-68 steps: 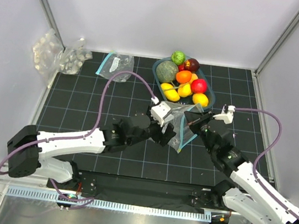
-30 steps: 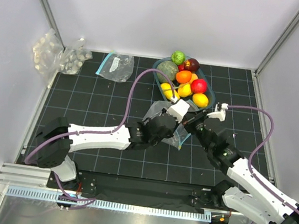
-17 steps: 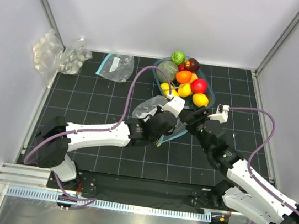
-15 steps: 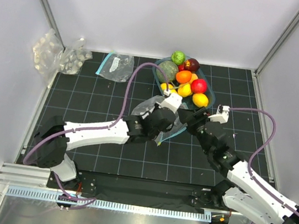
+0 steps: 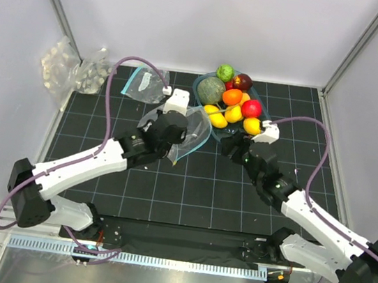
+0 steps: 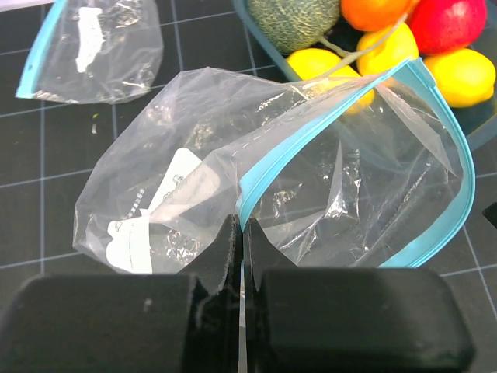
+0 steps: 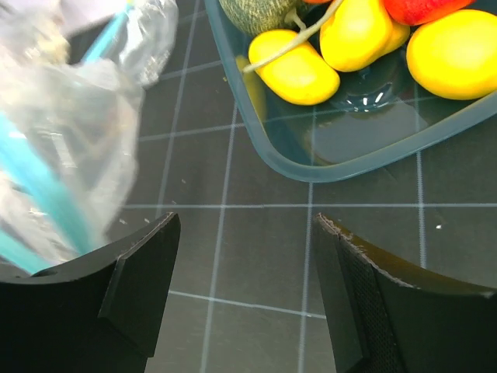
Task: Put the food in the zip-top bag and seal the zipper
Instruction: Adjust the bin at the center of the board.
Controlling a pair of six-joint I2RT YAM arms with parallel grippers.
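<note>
Compared with half a second earlier, the left arm had swung away from the right arm, carrying the clear, soft plastic zip-top bag (image 5: 189,129) from the near side of the teal plastic tub (image 5: 267,121) to the tub's left.

1. Left gripper (image 6: 241,233): its black fingers were clenched on one lip of the thin teal-blue zipper strip (image 6: 311,132). The other lip arced away, so the bag mouth gaped toward the tub. A white label showed through the bag wall.
2. Right gripper (image 7: 245,225): it was released, jaws spread wide, hovering over the black gridded mat (image 5: 107,123) just in front of the tub's near rim. It stood apart from the zip-top bag, whose blurred teal edge showed at the left of the right wrist view.
3. Food: the round toy fruits (image 5: 233,102) lay heaped in the tub. The yellow lemons (image 7: 295,74) were nearest the right gripper, and the dull-green melon (image 5: 211,90) lay at the tub's left.
4. Other items: a second clear bag with a teal edge (image 5: 146,83) lay flat on the mat left of the tub. Clear packs of white lumps (image 5: 72,69) sat farther left, well apart from the tub.
</note>
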